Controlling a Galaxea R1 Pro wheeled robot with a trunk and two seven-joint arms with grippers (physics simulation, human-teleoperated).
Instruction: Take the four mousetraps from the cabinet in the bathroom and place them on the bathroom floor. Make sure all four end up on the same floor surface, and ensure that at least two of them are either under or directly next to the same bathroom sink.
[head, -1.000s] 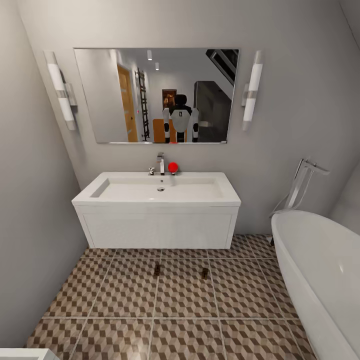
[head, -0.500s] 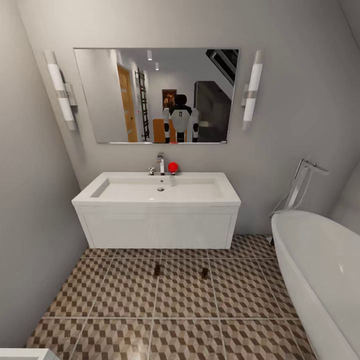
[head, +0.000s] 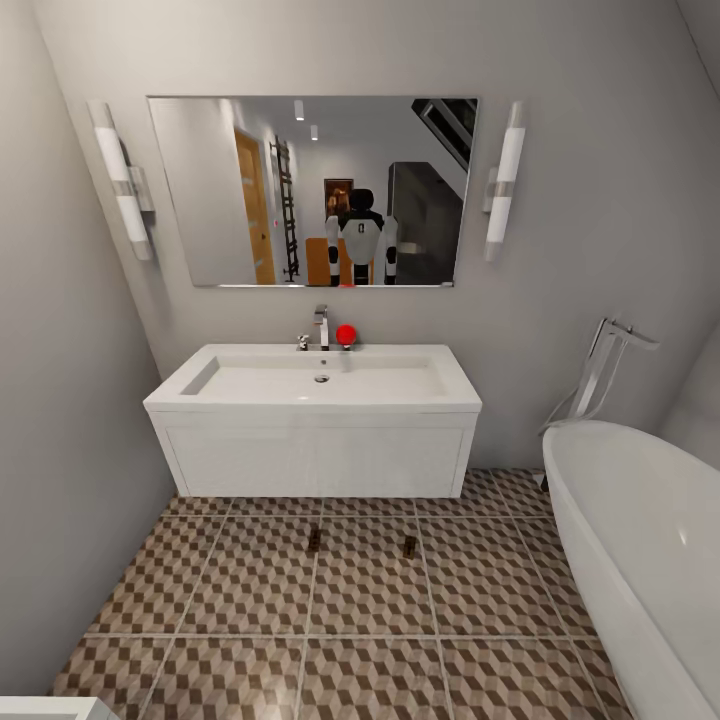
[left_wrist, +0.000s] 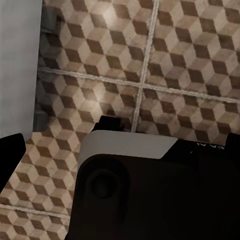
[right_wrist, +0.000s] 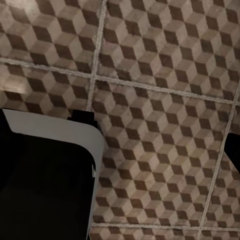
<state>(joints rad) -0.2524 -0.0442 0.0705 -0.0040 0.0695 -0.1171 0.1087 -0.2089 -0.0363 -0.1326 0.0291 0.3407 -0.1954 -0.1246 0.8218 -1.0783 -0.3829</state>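
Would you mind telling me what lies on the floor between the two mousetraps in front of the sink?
Nothing: in the head view, only bare patterned bathroom floor separates the left mousetrap from the right mousetrap, both just in front of the sink.

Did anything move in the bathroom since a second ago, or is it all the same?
Nothing visibly changed. The two mousetraps lie on the bathroom floor in front of the sink just as before, and the bathtub and the mirror look the same too. The view itself has not shifted either.
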